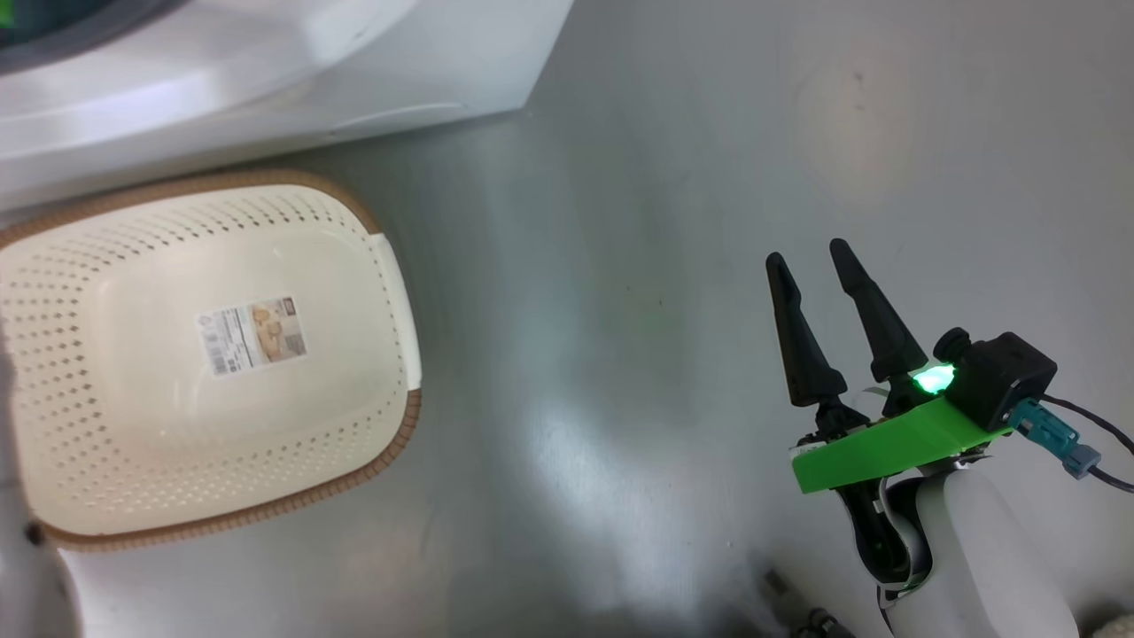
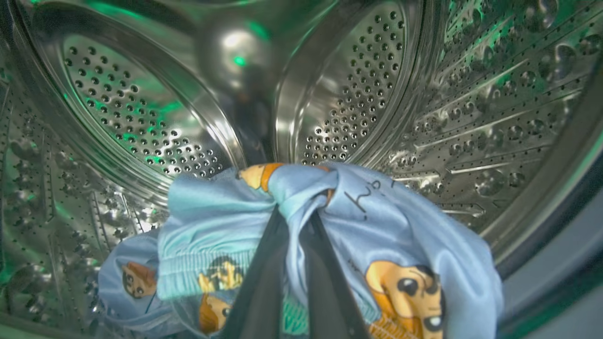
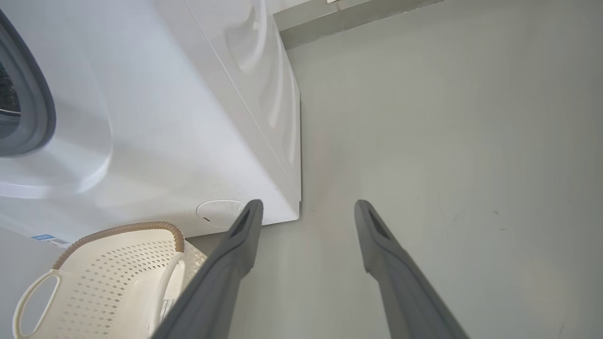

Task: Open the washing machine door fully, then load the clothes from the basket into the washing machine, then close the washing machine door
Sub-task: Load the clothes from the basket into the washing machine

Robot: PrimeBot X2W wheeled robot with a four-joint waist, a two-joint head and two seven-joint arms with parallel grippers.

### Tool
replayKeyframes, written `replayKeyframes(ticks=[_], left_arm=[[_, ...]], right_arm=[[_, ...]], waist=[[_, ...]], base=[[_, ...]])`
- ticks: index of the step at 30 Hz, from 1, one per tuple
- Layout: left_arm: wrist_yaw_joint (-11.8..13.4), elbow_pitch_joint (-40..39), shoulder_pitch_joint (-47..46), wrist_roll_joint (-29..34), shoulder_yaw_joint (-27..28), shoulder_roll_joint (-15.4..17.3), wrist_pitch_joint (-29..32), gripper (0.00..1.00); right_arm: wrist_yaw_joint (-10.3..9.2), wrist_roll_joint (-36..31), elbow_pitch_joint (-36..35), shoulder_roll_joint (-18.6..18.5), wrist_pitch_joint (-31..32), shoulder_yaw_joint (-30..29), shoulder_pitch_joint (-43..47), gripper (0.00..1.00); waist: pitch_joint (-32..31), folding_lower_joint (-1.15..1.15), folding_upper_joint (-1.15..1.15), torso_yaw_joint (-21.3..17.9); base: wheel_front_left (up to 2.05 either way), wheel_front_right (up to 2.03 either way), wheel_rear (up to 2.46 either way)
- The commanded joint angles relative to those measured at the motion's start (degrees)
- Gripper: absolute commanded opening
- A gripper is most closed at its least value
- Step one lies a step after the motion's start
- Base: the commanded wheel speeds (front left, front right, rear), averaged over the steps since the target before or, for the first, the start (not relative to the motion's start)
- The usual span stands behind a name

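Step in hand, as we read it: drop the load inside the drum (image 2: 136, 117).

Left jaws are closed on the clothes (image 2: 391, 226). The two dark fingers (image 2: 261, 287) pinch a bunched fold at the tips, and the rest drapes off to 4 and 8 o'clock in the left wrist view. The drum's back wall sits at 12 o'clock, so we're well inside the washing machine (image 1: 425, 71).

Right jaws are open and gripping nothing. Their fingers (image 1: 797, 337) sit at 4 o'clock in the head view, over bare floor (image 1: 620, 266) and well apart from everything.

The basket (image 1: 151, 416) is at 9 o'clock in the head view, on the floor just beside the machine's base. Nothing in it but its label sticker (image 1: 252, 335), so we judge this to be the last garment.

To do it well:
- Open the left jaws wide before pulling back. The fabric wraps both fingers and looks likely to snag.
- Withdraw straight along the finger axis, no sideways sweep.
- The bottom edge cuts off the lower hem, so we can't tell whether it rests on the drum wall or hangs free. Release as low as reach allows.
- Check that nothing trails over the gasket before closing the door.

Fabric: soft light blue with orange-brown cartoon figures and a ribbed band at 7 o'clock. It's limp and should slump where dropped.
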Motion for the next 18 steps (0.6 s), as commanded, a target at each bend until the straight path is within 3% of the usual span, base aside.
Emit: replayKeyframes(ticks=[1,18], left_arm=[[-0.77,0.60,-2.82,0.70,0.53,3.63,-0.97,0.00],[-2.92,11.93,-19.66,2.16,-3.11,9.39,-7.44,0.00]], right_arm=[[0.35,0.74,-1.31,0.30,-0.43,1.50,0.91,1.00],[0.35,2.57,-2.33,0.30,-0.43,3.59,0.33,1.00]], waist=[[2.32,0.00,0.00,-0.99],[10.46,0.00,0.00,-4.18]], base=[[0.00,0.00,0.00],[0.00,0.00,0.00]])
